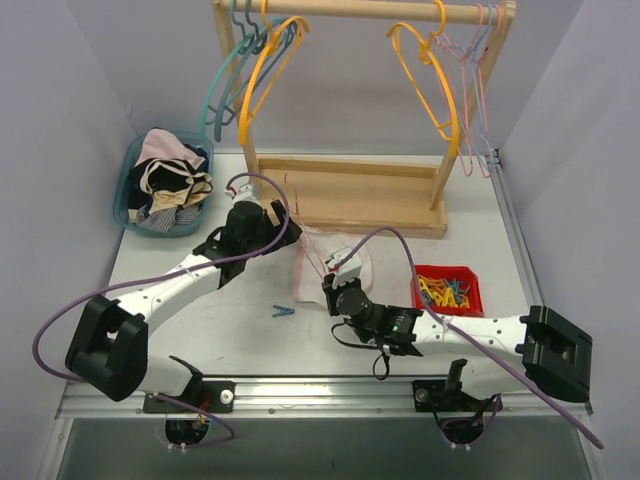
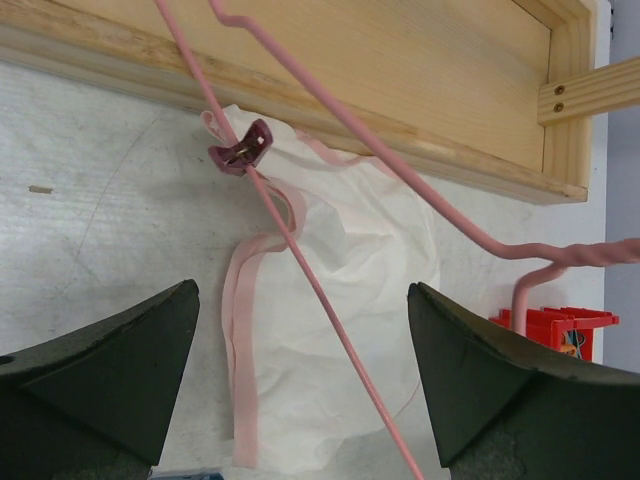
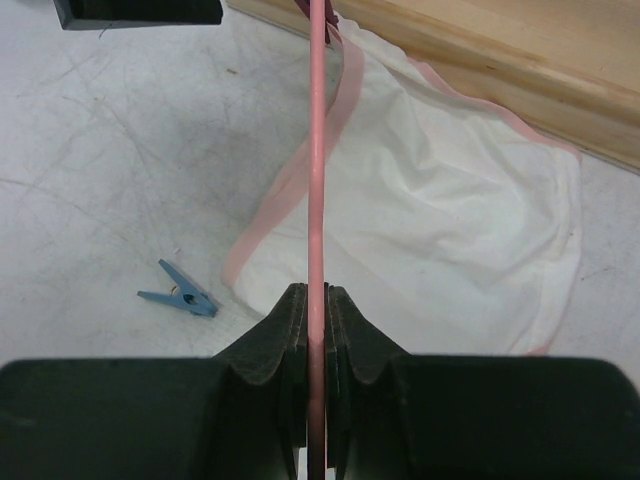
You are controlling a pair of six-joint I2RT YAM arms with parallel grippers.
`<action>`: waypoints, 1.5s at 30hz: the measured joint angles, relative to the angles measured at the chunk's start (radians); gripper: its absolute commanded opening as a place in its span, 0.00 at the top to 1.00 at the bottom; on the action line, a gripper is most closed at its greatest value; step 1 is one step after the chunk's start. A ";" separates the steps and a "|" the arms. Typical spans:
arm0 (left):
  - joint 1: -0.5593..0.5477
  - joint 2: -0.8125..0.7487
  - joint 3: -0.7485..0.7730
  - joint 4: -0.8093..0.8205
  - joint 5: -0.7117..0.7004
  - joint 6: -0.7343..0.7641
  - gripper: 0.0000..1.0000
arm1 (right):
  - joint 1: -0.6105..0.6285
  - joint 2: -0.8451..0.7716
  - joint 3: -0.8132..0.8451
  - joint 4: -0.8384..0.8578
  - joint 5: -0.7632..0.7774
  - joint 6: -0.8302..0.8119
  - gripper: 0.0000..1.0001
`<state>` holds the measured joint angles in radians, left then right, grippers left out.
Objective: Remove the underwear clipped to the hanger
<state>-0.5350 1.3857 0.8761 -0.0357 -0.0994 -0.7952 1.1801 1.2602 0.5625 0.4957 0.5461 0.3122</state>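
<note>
The pale pink-white underwear (image 1: 345,262) lies flat on the table in front of the wooden rack base. A thin pink hanger (image 2: 296,243) is held up above it. A dark red clip (image 2: 240,150) pins the underwear's pink waistband (image 2: 240,330) to the hanger bar. My right gripper (image 3: 317,295) is shut on the pink hanger bar (image 3: 317,150), at the near edge of the underwear (image 3: 450,220); it also shows in the top view (image 1: 334,276). My left gripper (image 2: 302,300) is open and empty, hovering over the underwear and the hanger (image 1: 283,230). No plain black briefs can be told apart.
The wooden rack (image 1: 345,195) stands behind, with yellow, teal and pink hangers on its rail. A blue basket (image 1: 128,200) of mixed clothes is at the far left. A red tray (image 1: 472,303) of clips is on the right. A blue clothespin (image 1: 283,312) lies near the front.
</note>
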 measured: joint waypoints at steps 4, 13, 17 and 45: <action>0.000 0.016 0.013 0.002 -0.018 0.014 0.06 | 0.003 0.034 0.000 0.032 -0.013 0.001 1.00; 0.018 0.106 0.042 -0.007 -0.054 0.021 0.06 | 0.013 0.048 0.000 0.059 -0.016 0.003 1.00; 0.057 0.121 0.032 0.013 -0.058 0.011 0.06 | 0.013 0.048 0.000 0.063 -0.019 0.004 1.00; 0.140 0.264 0.031 0.161 -0.045 -0.059 0.41 | 0.019 0.077 0.000 0.085 -0.020 0.004 1.00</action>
<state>-0.3946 1.6497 0.9066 0.1257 -0.1440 -0.8543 1.1995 1.3376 0.5625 0.5804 0.5262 0.3161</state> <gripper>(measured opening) 0.623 0.067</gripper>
